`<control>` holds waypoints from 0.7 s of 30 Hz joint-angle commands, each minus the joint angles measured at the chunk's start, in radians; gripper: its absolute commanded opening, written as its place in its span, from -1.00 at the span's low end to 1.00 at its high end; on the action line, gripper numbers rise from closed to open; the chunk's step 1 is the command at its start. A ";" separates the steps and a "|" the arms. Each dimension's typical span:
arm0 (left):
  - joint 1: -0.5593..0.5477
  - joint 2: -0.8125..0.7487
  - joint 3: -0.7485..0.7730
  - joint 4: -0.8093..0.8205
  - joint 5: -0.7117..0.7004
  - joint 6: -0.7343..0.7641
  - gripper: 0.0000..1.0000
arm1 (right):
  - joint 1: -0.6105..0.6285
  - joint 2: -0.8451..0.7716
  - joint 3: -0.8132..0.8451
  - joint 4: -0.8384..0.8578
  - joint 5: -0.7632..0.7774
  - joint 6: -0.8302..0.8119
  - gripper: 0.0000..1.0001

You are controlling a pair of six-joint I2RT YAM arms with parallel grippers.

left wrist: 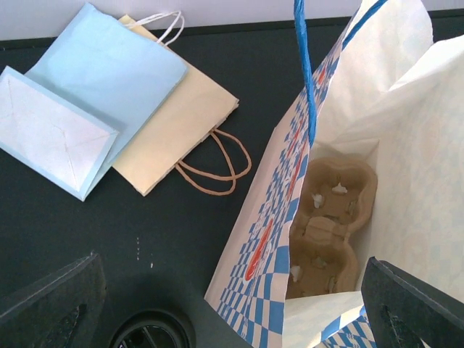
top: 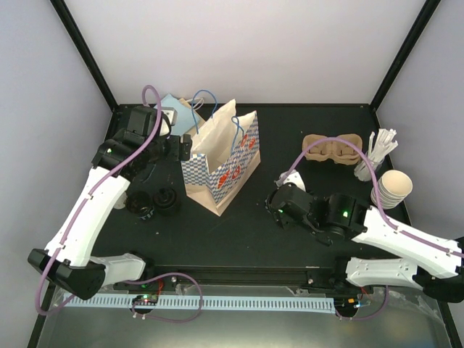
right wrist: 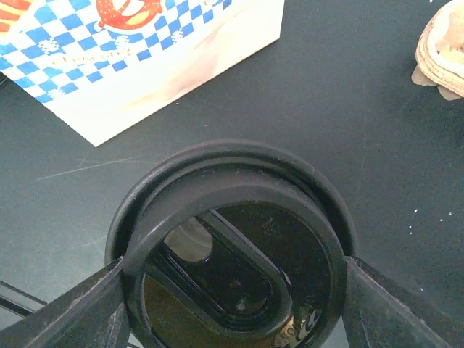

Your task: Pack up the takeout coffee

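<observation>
The blue-checked bag [top: 217, 163] stands open mid-table. A brown pulp tray [left wrist: 330, 225] lies inside it, with both holes bare. My left gripper [top: 183, 148] hangs open and empty over the bag's left wall [left wrist: 232, 319]. My right gripper [top: 279, 197], right of the bag, is shut on a black lid [right wrist: 232, 246], its fingers [right wrist: 72, 312] pressing the rim on both sides. No cup shows just beyond that gripper. Two more black lids [top: 139, 204] [top: 166, 199] lie left of the bag. A cup stack [top: 391, 188] and a second tray [top: 332, 148] are at the right.
A flat light-blue bag [left wrist: 116, 65], a white envelope [left wrist: 51, 130] and a tan handled bag [left wrist: 181, 123] lie at the back left. White stir sticks [top: 378, 148] stand by the cup stack. Black frame posts rise at both back corners.
</observation>
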 commanded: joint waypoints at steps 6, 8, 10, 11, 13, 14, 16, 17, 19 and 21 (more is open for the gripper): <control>0.007 -0.012 0.026 0.002 0.009 0.069 0.97 | -0.003 -0.045 -0.084 0.108 -0.014 0.023 0.49; 0.007 -0.001 0.028 -0.004 0.002 0.079 0.97 | -0.003 -0.048 -0.095 0.115 -0.017 0.016 0.49; 0.007 0.007 0.029 -0.004 0.002 0.089 0.98 | -0.003 -0.053 -0.104 0.124 -0.020 0.006 0.49; 0.007 0.011 0.031 -0.002 0.001 0.094 0.98 | -0.003 -0.057 -0.107 0.129 -0.022 0.002 0.50; 0.007 0.021 0.035 0.003 0.003 0.109 0.97 | -0.002 -0.064 -0.113 0.139 -0.025 -0.002 0.49; 0.007 0.026 0.040 0.003 0.008 0.116 0.97 | -0.003 -0.069 -0.117 0.145 -0.027 -0.005 0.49; 0.007 0.042 0.051 0.003 0.022 0.132 0.98 | -0.005 -0.074 -0.120 0.156 -0.032 -0.008 0.49; 0.007 0.045 0.060 0.003 0.031 0.140 0.97 | -0.003 -0.073 -0.119 0.158 -0.033 -0.009 0.49; 0.006 0.091 0.083 -0.006 0.040 0.151 0.97 | -0.004 -0.070 -0.117 0.158 -0.031 -0.010 0.49; 0.006 0.129 0.118 -0.023 0.039 0.159 0.96 | -0.003 -0.066 -0.115 0.158 -0.032 -0.014 0.49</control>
